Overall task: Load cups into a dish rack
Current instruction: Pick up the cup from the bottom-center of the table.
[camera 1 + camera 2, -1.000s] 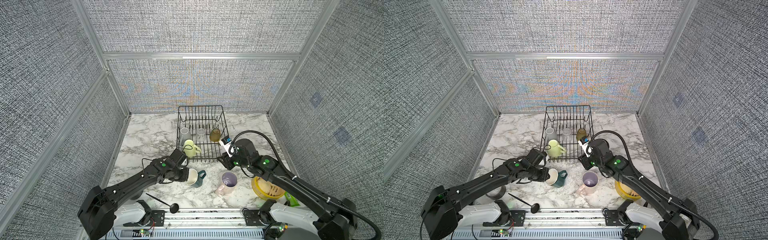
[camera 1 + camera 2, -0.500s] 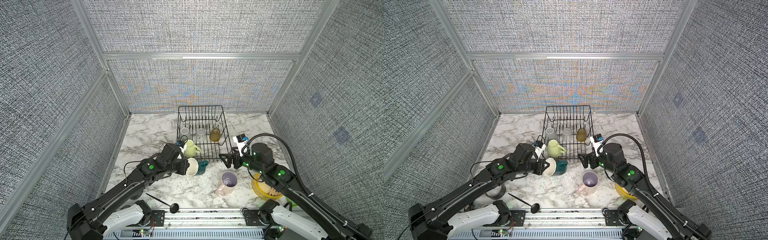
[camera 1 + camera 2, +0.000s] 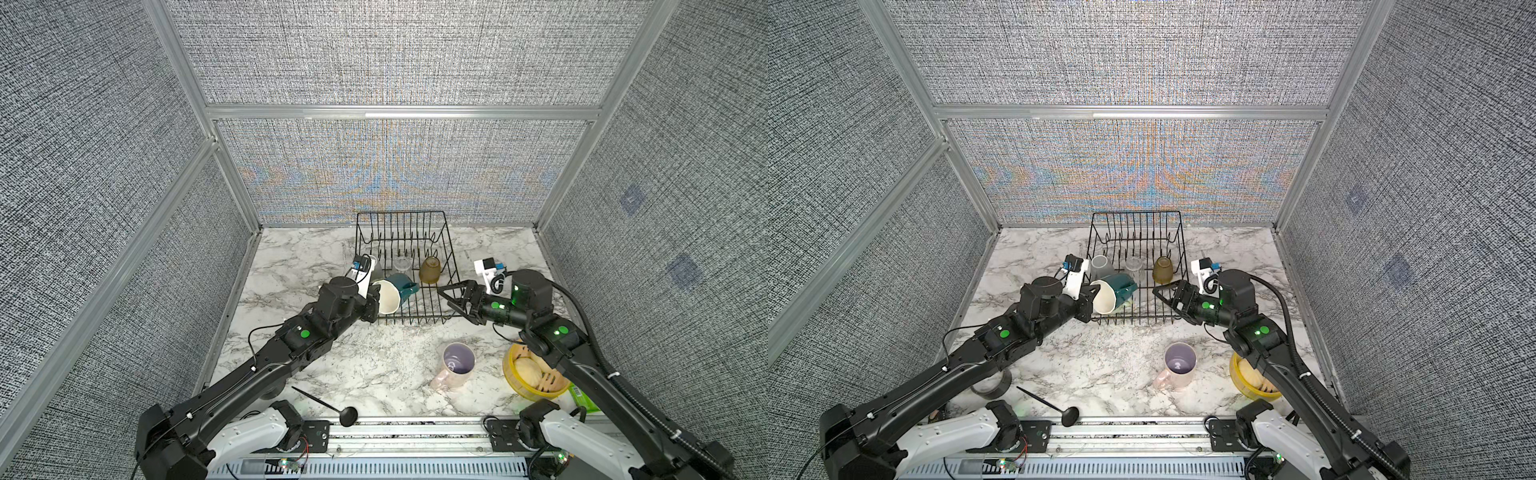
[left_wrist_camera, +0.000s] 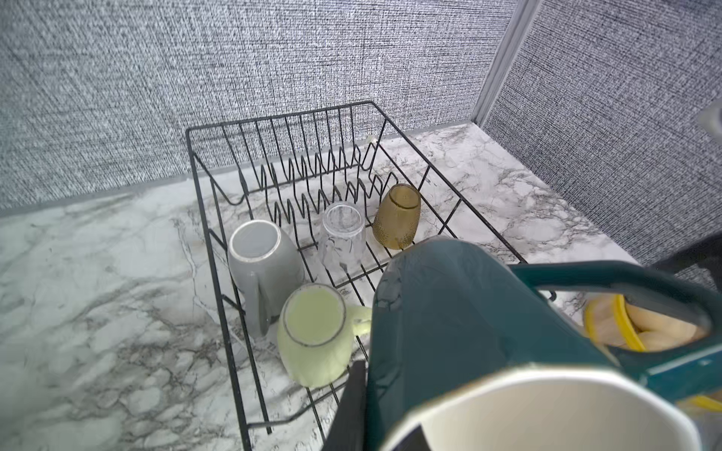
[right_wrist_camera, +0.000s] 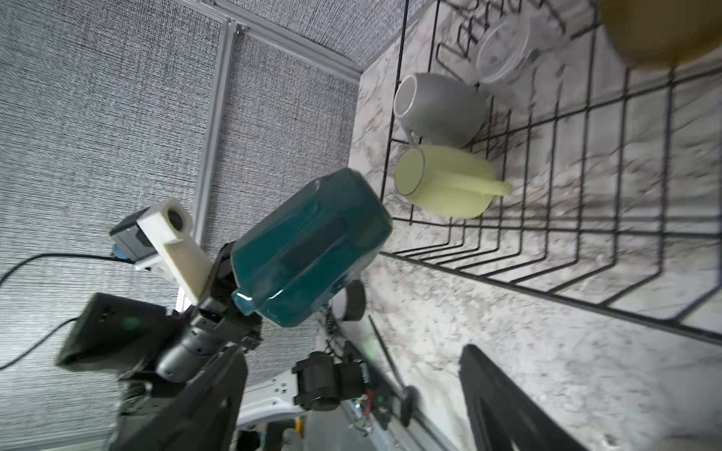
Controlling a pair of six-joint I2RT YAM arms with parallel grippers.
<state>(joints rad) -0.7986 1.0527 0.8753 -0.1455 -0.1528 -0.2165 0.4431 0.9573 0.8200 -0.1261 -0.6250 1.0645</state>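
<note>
My left gripper [image 3: 376, 300] [image 4: 385, 425] is shut on the rim of the dark teal mug [image 3: 401, 284] [image 5: 308, 246]. It holds the mug tilted above the front left of the black wire dish rack [image 3: 444, 249] [image 4: 218, 218]. Upside down in the rack stand a grey mug [image 4: 261, 257], a yellow-green mug [image 4: 312, 336], a clear glass [image 4: 342, 234] and an amber tumbler [image 4: 396, 216]. The pink mug [image 3: 455, 365] stands upright on the table in front of the rack. My right gripper [image 3: 451, 301] [image 5: 359, 410] hangs open and empty at the rack's front right corner.
A yellow steamer basket with buns [image 3: 532, 374] sits under the right arm at the front right. A black ladle [image 3: 328, 405] lies by the front edge. A tape roll [image 3: 990, 386] lies under the left arm. Grey panels wall the table in.
The left arm has lifted the teal mug off the table and carried it back over the rack's front. The right gripper has risen at the front right of the rack and opened.
</note>
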